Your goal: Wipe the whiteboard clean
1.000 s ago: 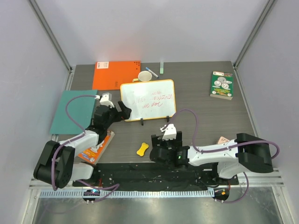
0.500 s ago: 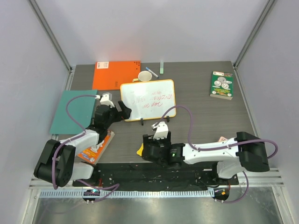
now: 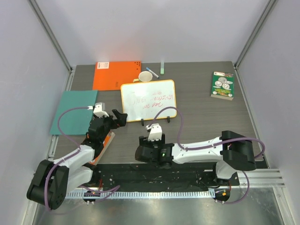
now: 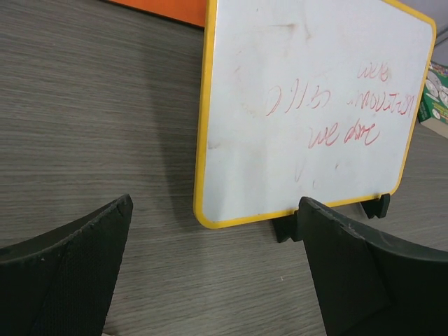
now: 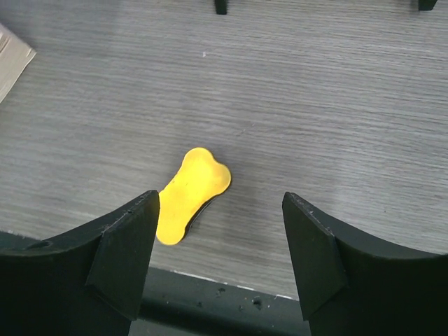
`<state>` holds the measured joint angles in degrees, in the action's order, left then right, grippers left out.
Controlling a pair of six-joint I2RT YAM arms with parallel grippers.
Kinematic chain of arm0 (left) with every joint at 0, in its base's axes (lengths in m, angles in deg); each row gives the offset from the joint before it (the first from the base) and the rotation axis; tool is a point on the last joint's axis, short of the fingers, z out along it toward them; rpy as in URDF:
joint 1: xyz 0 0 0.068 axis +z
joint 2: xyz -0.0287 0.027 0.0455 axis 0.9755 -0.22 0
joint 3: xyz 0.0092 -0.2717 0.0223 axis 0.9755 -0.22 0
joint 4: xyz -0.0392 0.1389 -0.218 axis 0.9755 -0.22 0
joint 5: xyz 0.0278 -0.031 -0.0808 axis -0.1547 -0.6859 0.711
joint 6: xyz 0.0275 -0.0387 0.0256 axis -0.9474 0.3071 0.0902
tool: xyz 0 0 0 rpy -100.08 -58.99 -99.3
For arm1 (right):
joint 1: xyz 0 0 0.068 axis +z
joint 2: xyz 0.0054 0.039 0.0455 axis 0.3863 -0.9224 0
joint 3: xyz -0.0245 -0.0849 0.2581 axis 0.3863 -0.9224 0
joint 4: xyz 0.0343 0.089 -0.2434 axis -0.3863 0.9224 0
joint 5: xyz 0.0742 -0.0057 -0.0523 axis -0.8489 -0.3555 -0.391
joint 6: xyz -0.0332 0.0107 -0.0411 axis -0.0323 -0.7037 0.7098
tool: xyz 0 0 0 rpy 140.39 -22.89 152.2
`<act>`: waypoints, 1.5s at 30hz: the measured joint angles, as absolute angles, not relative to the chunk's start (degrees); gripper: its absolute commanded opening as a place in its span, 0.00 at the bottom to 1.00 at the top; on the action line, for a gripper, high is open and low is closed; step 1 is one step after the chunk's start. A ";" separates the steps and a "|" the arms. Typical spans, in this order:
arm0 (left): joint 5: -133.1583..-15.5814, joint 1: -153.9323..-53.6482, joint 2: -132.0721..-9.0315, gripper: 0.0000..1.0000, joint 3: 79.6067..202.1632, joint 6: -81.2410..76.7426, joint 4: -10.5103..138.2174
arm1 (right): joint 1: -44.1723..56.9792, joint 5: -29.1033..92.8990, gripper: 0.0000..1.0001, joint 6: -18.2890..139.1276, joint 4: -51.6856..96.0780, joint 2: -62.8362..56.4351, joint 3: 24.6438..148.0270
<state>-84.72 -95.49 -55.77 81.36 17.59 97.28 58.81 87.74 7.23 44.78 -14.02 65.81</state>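
Observation:
The whiteboard (image 3: 148,101) stands tilted on small black feet at mid-table, yellow-rimmed, with red scribbles (image 4: 329,115) on its face. My left gripper (image 3: 121,117) is open just off its lower left corner, and the rim (image 4: 203,140) shows between and beyond the wide jaws (image 4: 215,238) without touching them. My right gripper (image 5: 220,210) hangs open low over the near table edge. A yellow bone-shaped eraser (image 5: 192,194) lies flat between its fingers, close to the left finger and not gripped. The top view hides the eraser under the right gripper (image 3: 139,152).
An orange notebook (image 3: 116,75) and a cup (image 3: 145,76) with a marker lie behind the board. A teal sheet (image 3: 75,111) is at the left, a green book (image 3: 222,85) at the far right, an orange booklet (image 3: 101,147) under the left arm. The black base strip (image 5: 210,294) borders the eraser.
My right gripper slid left until it stood over the eraser, and its jaws narrowed somewhat. The left gripper drew back a little from the board's left edge toward me.

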 measured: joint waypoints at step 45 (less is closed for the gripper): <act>-86.53 -95.49 -54.63 1.00 80.75 18.62 99.88 | 50.62 69.06 0.01 -2.28 40.04 -21.67 65.73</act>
